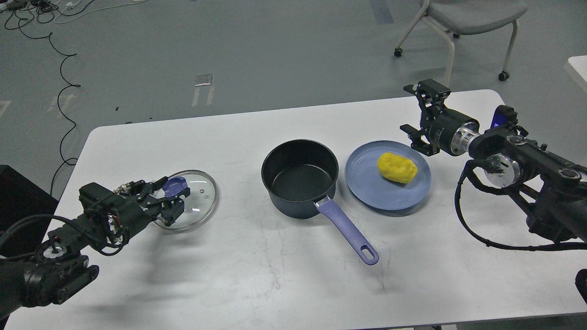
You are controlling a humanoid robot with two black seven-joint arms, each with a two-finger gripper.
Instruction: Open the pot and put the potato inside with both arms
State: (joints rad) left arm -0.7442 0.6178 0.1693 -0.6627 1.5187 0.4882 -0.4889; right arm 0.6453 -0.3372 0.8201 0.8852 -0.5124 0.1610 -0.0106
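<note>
The dark pot [299, 178] with a purple handle [349, 232] stands open and empty at the table's middle. Its glass lid [198, 206] with a purple knob [174, 185] is at the table's left, low over or on the surface. My left gripper [173, 198] is shut on the knob. The yellow potato [397, 167] lies on a blue plate [367, 192] just right of the pot. My right gripper [419, 112] is open and empty, above the table just beyond the plate's right rim.
The white table [275, 284] reaches to the front. A grey chair [467, 18] stands on the floor behind the table's right end. Cables [59, 68] lie on the floor at the far left.
</note>
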